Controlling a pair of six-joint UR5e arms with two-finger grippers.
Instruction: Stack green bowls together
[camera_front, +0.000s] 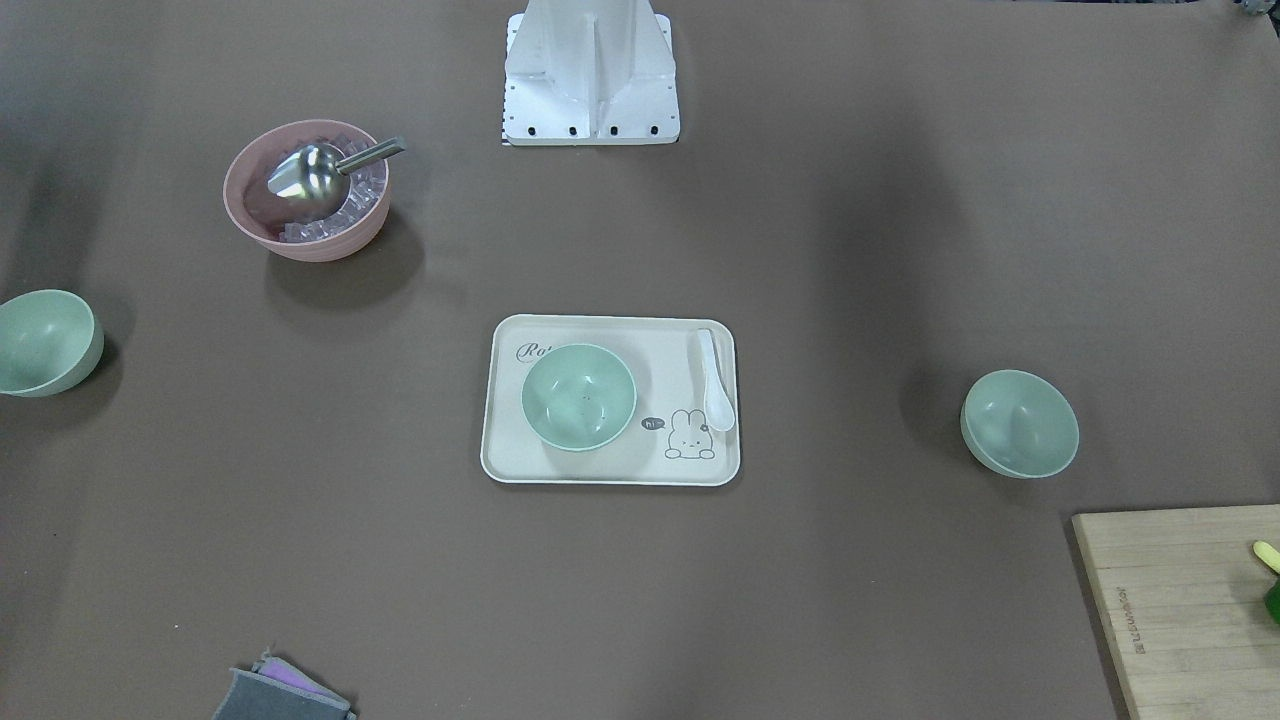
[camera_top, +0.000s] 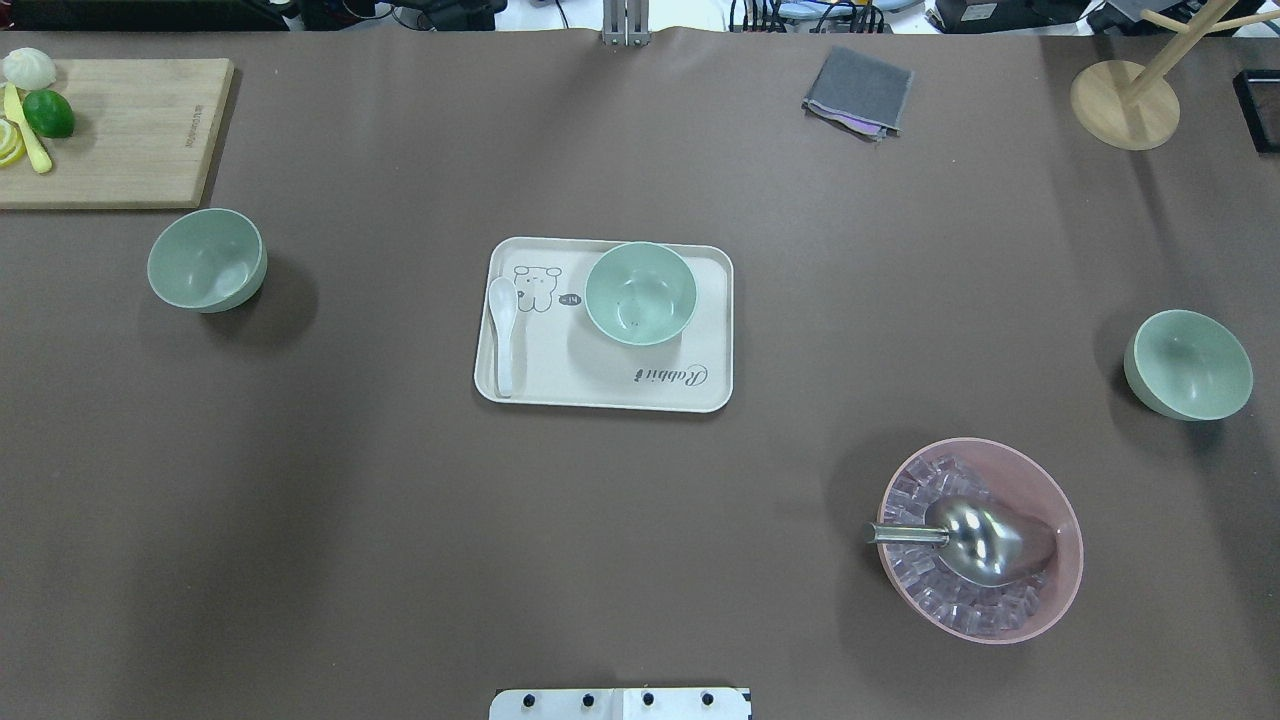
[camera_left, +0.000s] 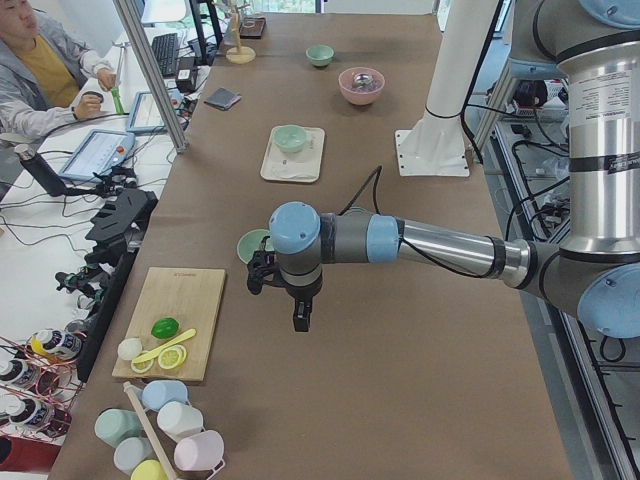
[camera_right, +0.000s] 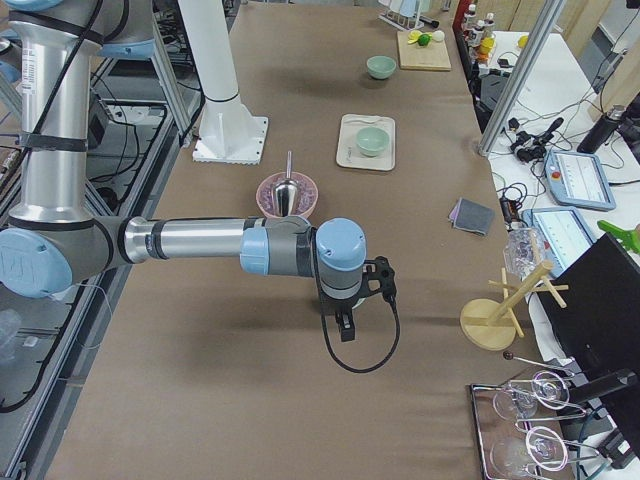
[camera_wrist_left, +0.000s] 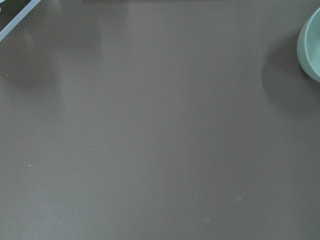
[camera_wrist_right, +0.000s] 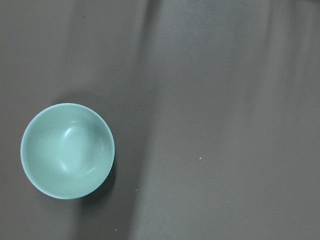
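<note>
Three pale mint-green bowls sit apart in the overhead view. One (camera_top: 207, 260) is on the table at the left, one (camera_top: 640, 293) stands on the cream tray (camera_top: 600, 392) in the middle, and one (camera_top: 1188, 364) is at the right. The right wrist view looks straight down on a green bowl (camera_wrist_right: 67, 150). The left wrist view catches only a rim of one (camera_wrist_left: 311, 45) at its right edge. My left gripper (camera_left: 300, 312) and right gripper (camera_right: 345, 325) hang high above the table in the side views only. I cannot tell whether either is open or shut.
A pink bowl (camera_top: 980, 540) with ice cubes and a metal scoop stands at the near right. A white spoon (camera_top: 502, 330) lies on the tray. A wooden cutting board (camera_top: 120, 130) with fruit is far left, a grey cloth (camera_top: 858, 92) and a wooden stand (camera_top: 1125, 100) far right.
</note>
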